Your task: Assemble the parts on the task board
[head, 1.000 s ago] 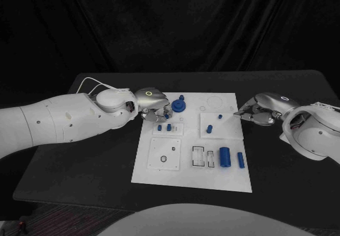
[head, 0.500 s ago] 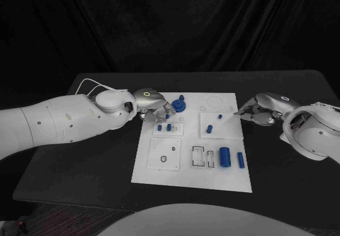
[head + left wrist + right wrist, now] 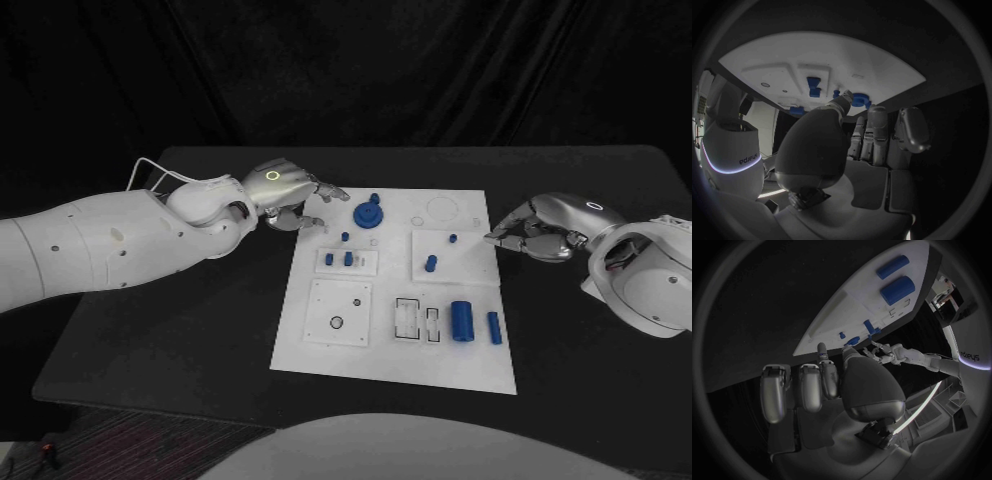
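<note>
I see the white task board (image 3: 364, 330) lying in the middle of the black bench (image 3: 173, 340), reaching from near the front edge back toward the far edge. My left hand (image 3: 289, 195) sits over the bench just off the board's far left corner, fingers spread apart and holding nothing; one fingertip reaches toward the round blue part (image 3: 369, 214) that stands near the board's far edge. My right hand (image 3: 541, 232) rests beside the board's right edge, toward the far end, its fingers curled loosely inward; I see nothing in it, though I cannot tell for sure from the head view. On the board, two small blue pegs (image 3: 338, 259) stand together in a raised block on the left side, and another small blue peg (image 3: 430, 263) stands in the block to their right, with a tinier blue piece (image 3: 450, 238) just behind it. Nearer the front right corner a thick blue cylinder (image 3: 460, 320) lies beside a thinner blue rod (image 3: 492, 327). To their left are outlined slots (image 3: 417, 319), then a square plate with a dark ring (image 3: 335, 323).
</note>
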Controlling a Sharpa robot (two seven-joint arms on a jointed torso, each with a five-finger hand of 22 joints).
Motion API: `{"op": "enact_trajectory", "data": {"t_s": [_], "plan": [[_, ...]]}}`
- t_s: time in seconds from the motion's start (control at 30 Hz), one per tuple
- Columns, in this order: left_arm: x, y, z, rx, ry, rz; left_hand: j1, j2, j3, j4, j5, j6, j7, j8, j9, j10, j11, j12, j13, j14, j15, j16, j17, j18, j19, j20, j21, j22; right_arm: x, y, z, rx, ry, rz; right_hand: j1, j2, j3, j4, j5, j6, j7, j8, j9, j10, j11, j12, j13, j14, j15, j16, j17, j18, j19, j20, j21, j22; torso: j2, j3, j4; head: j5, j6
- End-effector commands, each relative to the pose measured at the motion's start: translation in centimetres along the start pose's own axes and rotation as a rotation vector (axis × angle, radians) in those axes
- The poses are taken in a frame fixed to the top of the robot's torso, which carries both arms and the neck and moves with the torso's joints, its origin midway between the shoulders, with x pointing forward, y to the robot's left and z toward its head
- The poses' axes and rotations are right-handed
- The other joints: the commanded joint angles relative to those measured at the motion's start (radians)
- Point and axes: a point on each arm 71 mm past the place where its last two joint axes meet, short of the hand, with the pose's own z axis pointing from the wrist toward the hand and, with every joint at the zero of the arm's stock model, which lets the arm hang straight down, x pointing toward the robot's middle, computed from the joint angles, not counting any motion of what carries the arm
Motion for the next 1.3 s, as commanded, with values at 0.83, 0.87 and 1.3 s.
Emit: {"op": "enact_trajectory", "data": {"t_s": [0.83, 0.87, 1.3], "plan": [[-3.2, 3.3, -4.1, -0.142, -0.48, -1.617, -0.1, 0.203, -0.479, 0.147, 0.251, -0.087, 0.173, -0.02, -0.088, -0.725, 0.033, 0.101, -0.221, -1.159, 0.138, -1.062, -0.72, 0.089, -1.193, 0.132, -1.067, -0.728, -5.0, 5.1, 3.4, -0.204, -0.075, -0.215, 0.319, -0.213, 0.391, -0.12, -0.06, -0.017, 0.007, -0.01, 0.04, -0.618, 0.136, -1.045, -0.905, -0.013, 0.095, -0.102, -0.134, 0.048, -0.029, 0.082, -0.201, 0.189, 0.015, -0.0223, 0.0173, -0.036, 0.0], [-3.2, 3.1, -4.0, -0.138, -0.476, -1.632, -0.084, 0.215, -0.486, 0.147, 0.279, -0.076, 0.18, -0.017, -0.087, -0.726, 0.04, 0.113, -0.221, -1.153, 0.145, -1.06, -0.723, 0.099, -1.195, 0.144, -1.066, -0.743, -4.6, 5.2, 3.5, -0.208, -0.064, -0.217, 0.316, -0.218, 0.397, -0.122, -0.065, -0.02, 0.005, -0.014, 0.036, -0.616, 0.137, -1.055, -0.92, -0.013, 0.095, -0.102, -0.135, 0.048, -0.029, 0.084, -0.203, 0.188, 0.015, -0.0239, 0.0179, -0.037, 0.0], [-2.9, 2.5, -3.8, -0.142, -0.453, -1.683, -0.009, 0.274, -0.498, 0.142, 0.386, -0.046, 0.194, -0.002, -0.084, -0.749, 0.053, 0.136, -0.221, -1.115, 0.192, -1.044, -0.721, 0.108, -1.114, 0.207, -1.046, -0.713, -2.2, 5.9, 4.5, -0.226, 0.047, -0.236, 0.267, -0.228, 0.243, -0.091, -0.145, -0.066, -0.028, -0.014, -0.022, -0.625, 0.127, -1.094, -1.064, -0.003, 0.087, -0.089, -0.12, 0.051, -0.026, 0.08, -0.221, 0.186, 0.021, -0.0426, 0.0288, -0.063, 0.021]]}}
